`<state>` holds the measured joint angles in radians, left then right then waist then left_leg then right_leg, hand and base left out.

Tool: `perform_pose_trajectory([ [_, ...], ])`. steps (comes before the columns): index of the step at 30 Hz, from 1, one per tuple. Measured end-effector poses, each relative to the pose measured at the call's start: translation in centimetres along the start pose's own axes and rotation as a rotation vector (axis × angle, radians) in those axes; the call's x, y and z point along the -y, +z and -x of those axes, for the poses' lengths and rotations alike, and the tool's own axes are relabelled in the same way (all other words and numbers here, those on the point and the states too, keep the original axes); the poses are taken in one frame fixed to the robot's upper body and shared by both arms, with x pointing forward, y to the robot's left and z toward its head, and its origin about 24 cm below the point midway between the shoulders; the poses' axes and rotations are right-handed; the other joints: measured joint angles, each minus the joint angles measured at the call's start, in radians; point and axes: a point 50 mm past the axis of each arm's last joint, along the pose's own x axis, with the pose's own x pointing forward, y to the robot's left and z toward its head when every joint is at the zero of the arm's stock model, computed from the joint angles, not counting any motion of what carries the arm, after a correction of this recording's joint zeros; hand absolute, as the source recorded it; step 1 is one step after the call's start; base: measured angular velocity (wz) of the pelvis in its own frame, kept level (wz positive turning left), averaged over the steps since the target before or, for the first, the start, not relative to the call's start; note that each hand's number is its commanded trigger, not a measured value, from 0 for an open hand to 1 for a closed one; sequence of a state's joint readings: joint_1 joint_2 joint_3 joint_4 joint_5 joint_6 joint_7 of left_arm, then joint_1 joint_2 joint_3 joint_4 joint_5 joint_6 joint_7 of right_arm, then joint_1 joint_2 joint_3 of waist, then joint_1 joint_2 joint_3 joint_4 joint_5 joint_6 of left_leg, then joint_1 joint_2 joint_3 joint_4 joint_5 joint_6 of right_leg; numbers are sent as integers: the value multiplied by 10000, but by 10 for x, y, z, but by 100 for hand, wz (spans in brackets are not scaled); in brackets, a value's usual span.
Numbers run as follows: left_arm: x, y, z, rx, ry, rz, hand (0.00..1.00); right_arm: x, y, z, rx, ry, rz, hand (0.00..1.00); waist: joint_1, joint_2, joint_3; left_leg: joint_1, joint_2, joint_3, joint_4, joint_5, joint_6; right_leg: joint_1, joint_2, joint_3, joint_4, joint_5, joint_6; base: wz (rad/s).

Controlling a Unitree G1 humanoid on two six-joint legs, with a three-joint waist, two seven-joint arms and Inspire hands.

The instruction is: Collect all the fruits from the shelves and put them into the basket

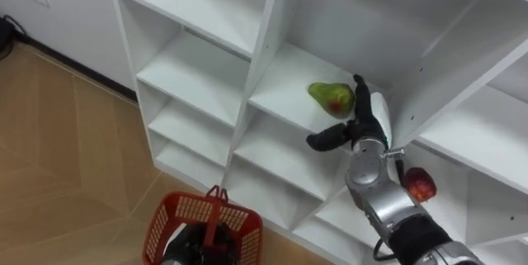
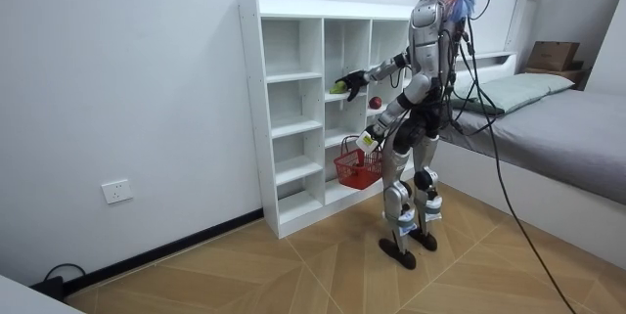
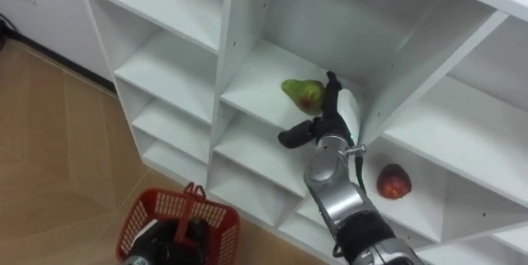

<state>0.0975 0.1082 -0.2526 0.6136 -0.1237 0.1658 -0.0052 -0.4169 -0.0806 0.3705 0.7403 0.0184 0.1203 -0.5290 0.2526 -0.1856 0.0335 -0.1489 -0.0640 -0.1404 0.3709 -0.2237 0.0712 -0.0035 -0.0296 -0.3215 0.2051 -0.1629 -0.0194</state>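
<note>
Pear (image 1: 330, 97) lies on a closet shelf (image 1: 285, 92) at the left eye view's centre, narrow end pointing left. It sits just left of the right hand (image 1: 363, 123), whose fingers are straight, with the thumb splayed beneath it. In the right eye view, lower left, the left hand (image 3: 176, 236) curls round the handle of the red basket (image 3: 161, 207). In the room view the left arm is the nearer one.

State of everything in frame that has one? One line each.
Pear: lying on a middle shelf, not grasped.
Apple: on a lower shelf one column to the right, untouched.
Basket: hanging at the left hand, off the floor.
Right hand: open, beside the pear.
Closet: open-fronted, no doors.
</note>
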Motion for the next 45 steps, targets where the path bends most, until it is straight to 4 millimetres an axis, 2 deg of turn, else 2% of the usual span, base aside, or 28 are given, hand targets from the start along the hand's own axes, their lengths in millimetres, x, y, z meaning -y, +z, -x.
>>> perform_pose_trajectory([
  [15, -9, -4, -1, -203, 194, -88, 100, 2, 7, -9, -180, 588, -361, 0, -54, -8, 25, -69, -1, 7, 84, 7, 15, -8, -21, -110, 10, 22, 2, 0],
  [19, -10, -4, -2, -188, 236, -132, 100, 6, 10, -11, 3, 824, -604, 0, -139, 98, 54, -148, 4, 21, 118, 15, 28, -65, -18, -108, 9, 77, 6, 0],
  [24, -11, -4, -2, -171, 295, 17, 100, 15, 12, -15, -5, 1236, -1829, 0, -281, 134, 30, -142, 6, 53, 115, 41, 54, -64, -23, -91, 4, 132, 14, -1],
  [26, -12, -3, -2, -127, 315, 43, 100, 24, 18, -21, -424, 1191, -3770, 0, -308, 167, 19, -101, 10, 126, 97, 59, 69, -59, -34, -62, 6, 141, 18, -7],
  [29, -13, -4, -2, -144, 389, 50, 100, 28, 18, -23, -745, 1374, -5080, 0, -285, 178, 18, 60, 24, 221, 29, 64, 81, 41, -49, -40, 5, 148, 29, -9],
  [45, -13, -4, -2, -167, 508, 72, 100, 30, 20, -25, -662, 2271, -6169, 0, -405, 150, -2, 167, 46, 300, -20, 60, 87, 76, -57, -53, 1, 161, 46, -1],
])
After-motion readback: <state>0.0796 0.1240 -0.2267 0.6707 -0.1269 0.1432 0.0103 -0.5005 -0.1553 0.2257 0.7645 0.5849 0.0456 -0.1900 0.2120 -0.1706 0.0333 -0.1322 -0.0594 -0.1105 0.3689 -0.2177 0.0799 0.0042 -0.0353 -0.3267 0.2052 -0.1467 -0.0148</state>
